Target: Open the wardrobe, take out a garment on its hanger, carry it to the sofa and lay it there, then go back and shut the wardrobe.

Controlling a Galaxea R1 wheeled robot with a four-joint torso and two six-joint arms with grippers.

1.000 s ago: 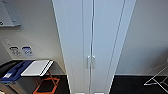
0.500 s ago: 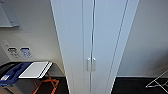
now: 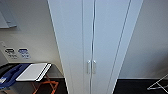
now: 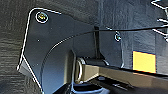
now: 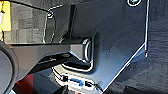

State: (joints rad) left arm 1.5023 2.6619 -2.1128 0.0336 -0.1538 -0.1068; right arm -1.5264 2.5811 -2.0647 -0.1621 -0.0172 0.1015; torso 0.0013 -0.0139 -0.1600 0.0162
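Note:
The wardrobe, tall, narrow and white, stands straight ahead in the head view. Both of its full-height doors are shut, with a thin dark seam between them. Its pair of small vertical silver handles sits low on the doors, either side of the seam. What hangs inside is hidden behind the doors. Both wrist views look down past the robot's own dark plate and jointed bar at dark carpet.
A folding stand with orange legs at lower left carries a white board beside a bin with a blue lid. Small labels are on the left wall. A thin metal rack shows at lower right. Dark floor runs along the wall's foot.
The whole head picture has shifted: the wardrobe looms slightly larger and its handles sit a little lower and closer, so the camera has moved toward it.

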